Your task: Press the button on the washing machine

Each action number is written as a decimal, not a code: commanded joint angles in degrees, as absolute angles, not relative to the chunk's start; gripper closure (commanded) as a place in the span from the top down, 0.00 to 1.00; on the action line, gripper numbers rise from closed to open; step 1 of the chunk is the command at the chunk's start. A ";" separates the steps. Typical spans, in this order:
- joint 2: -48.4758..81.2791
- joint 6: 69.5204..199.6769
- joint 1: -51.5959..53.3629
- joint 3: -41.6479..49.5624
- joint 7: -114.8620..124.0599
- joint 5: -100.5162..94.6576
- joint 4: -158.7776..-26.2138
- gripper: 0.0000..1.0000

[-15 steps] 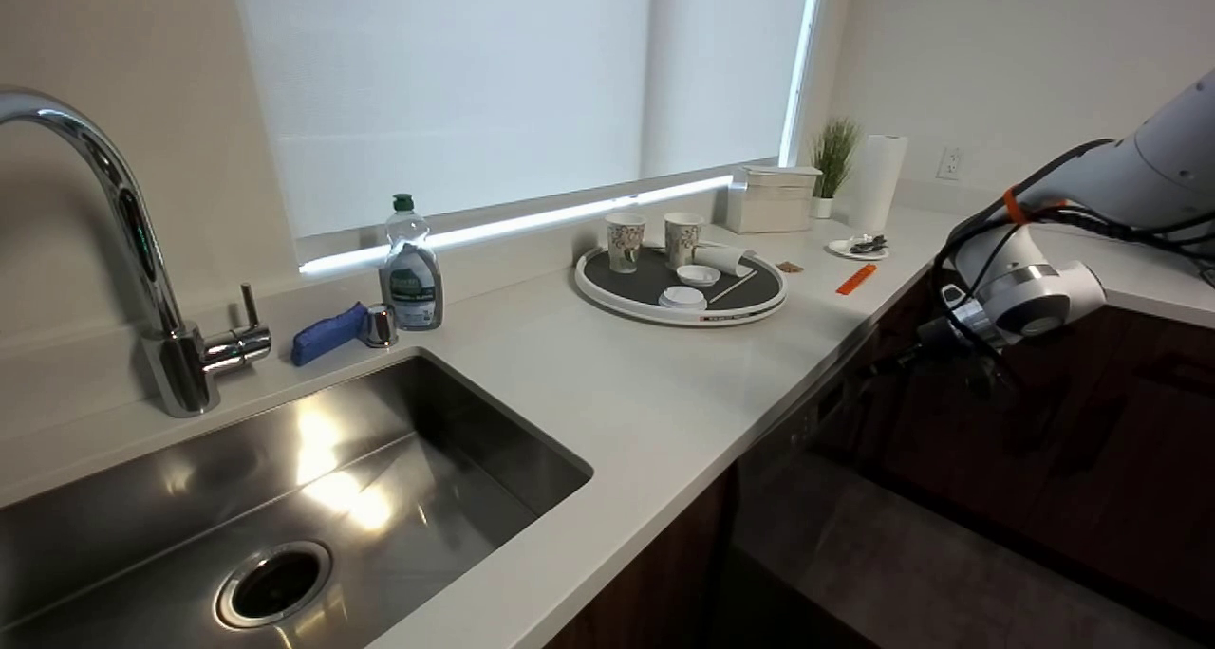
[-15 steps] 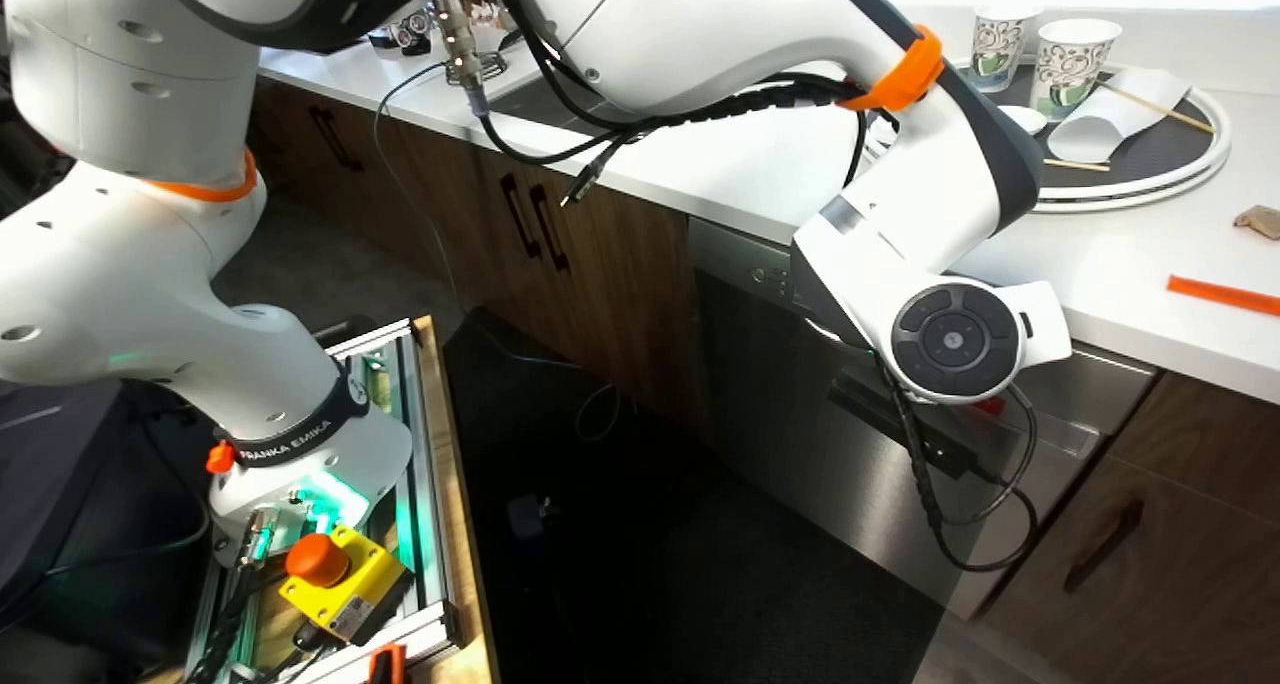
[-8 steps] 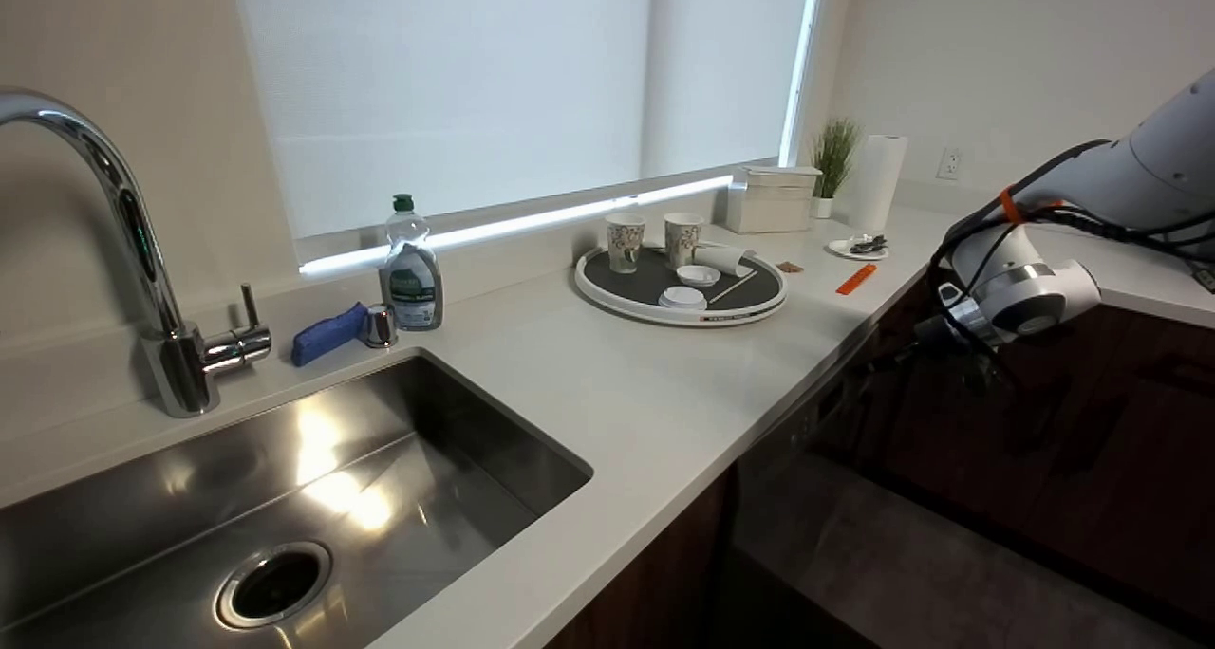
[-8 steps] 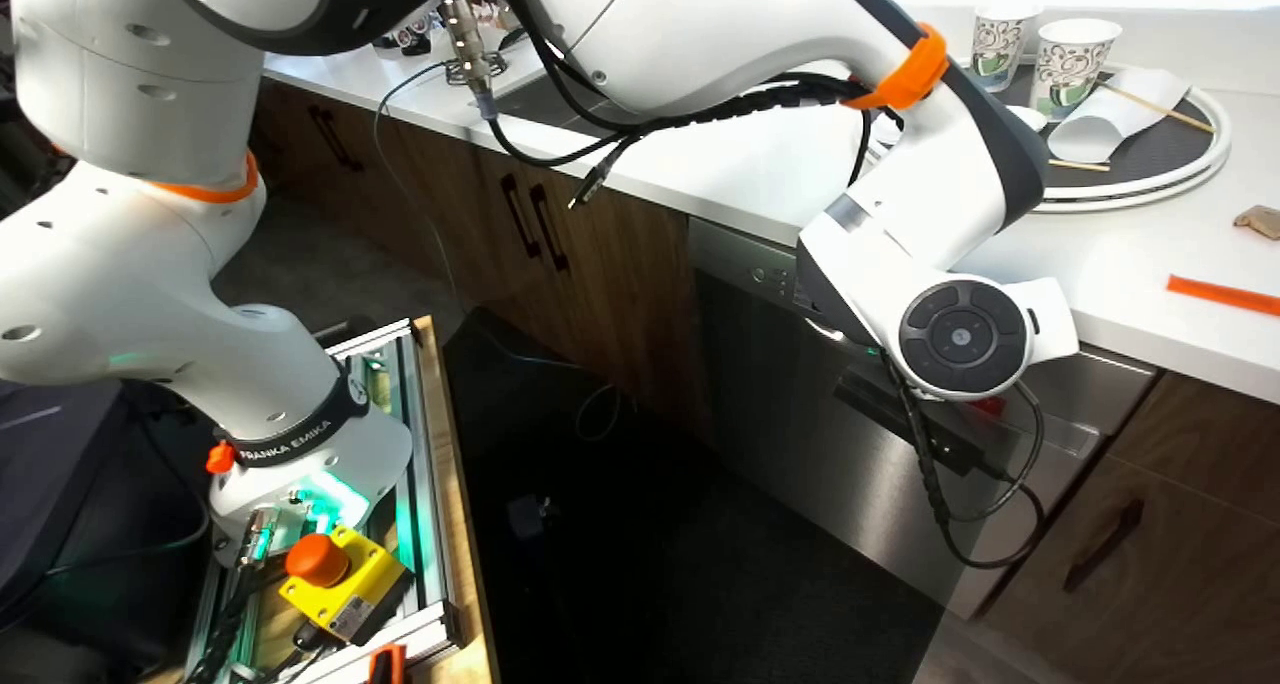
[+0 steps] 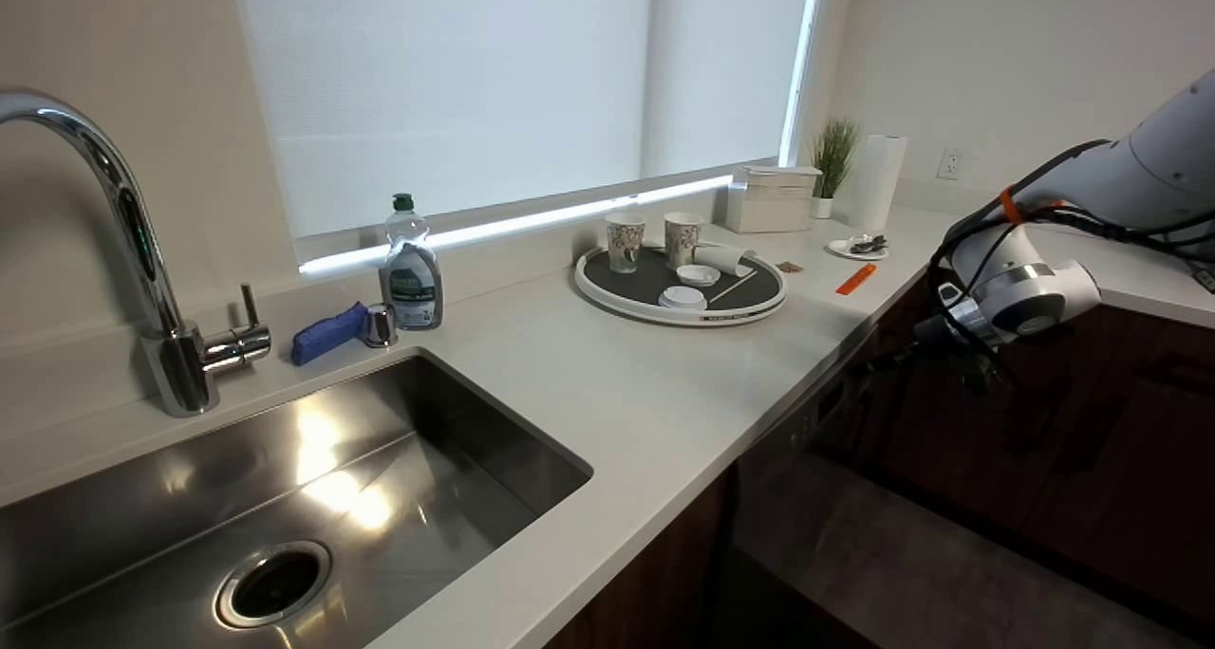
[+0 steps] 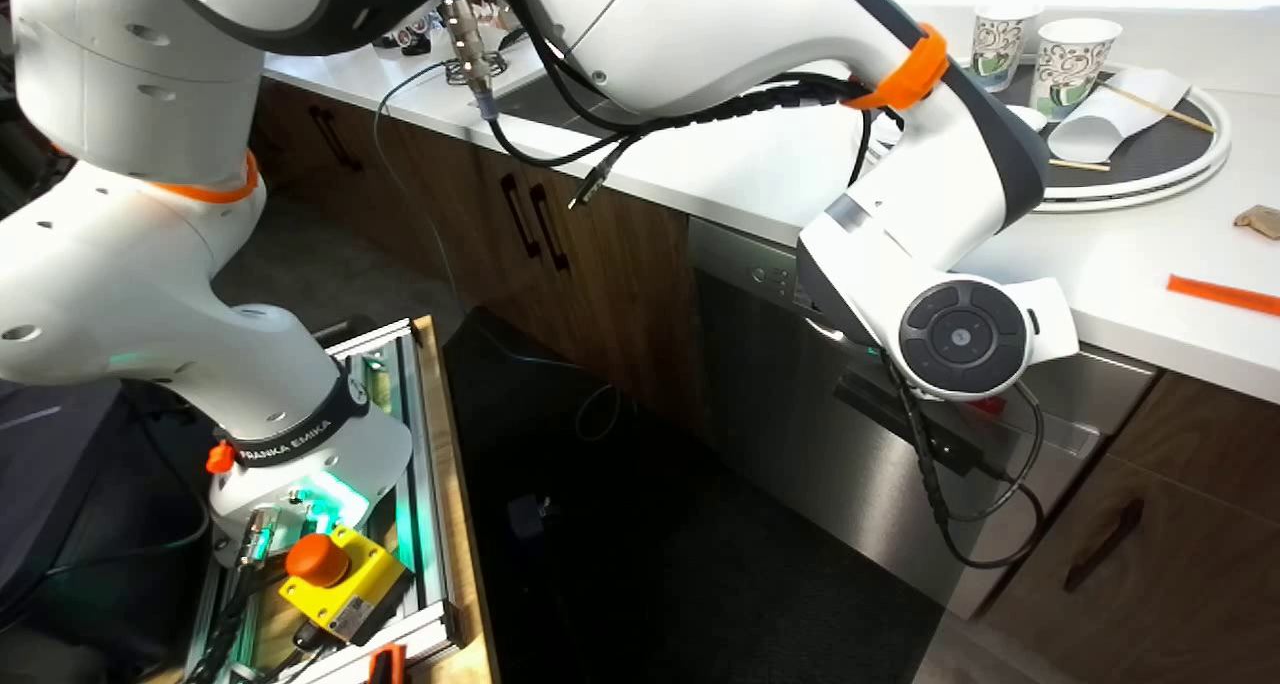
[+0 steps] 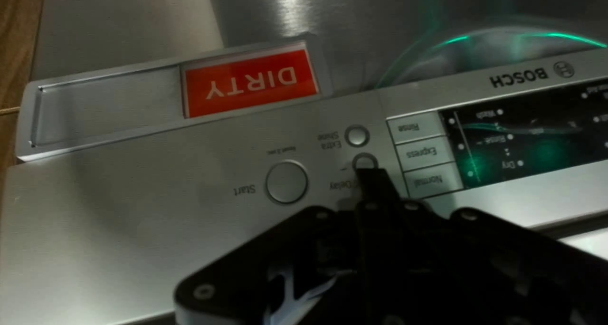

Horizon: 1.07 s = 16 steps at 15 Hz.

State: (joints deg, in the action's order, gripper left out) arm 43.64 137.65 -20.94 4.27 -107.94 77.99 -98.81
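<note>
The dishwasher [image 6: 780, 414] is a built-in metallic appliance under the counter, marked Bosch. Its upper strip [image 5: 778, 454] looks dark in an exterior view. In the wrist view its control panel [image 7: 142, 211] appears upside down, with a large round Start button [image 7: 287, 181], a small Extra Shine button [image 7: 357, 136] and a small Delay button [image 7: 365, 162]. My gripper [image 7: 372, 175] is shut, with nothing visible in it. Its tip overlaps the lower edge of the Delay button; I cannot tell whether it touches. The gripper tip [image 5: 883, 362] also points at the appliance front in an exterior view.
A red DIRTY sign [image 7: 251, 82] sits on the appliance front. The white countertop [image 5: 532, 383] overhangs it. On it stand a round tray [image 5: 607, 303] with cups, a soap bottle [image 5: 413, 284] and an orange strip [image 5: 856, 279]. A sink [image 5: 446, 526] is farther along.
The arm shifted very slightly along the appliance front between the first and middle moments, rightward in one view and leftward in the other. Since then nothing has visibly moved.
</note>
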 commanded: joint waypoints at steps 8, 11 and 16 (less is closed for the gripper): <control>45.90 136.48 -20.59 4.38 -106.21 82.53 -95.99 0.00; 45.94 135.94 -20.61 4.37 -105.43 82.56 -95.92 0.00; 46.01 135.61 -20.61 4.46 -104.41 82.66 -95.82 0.00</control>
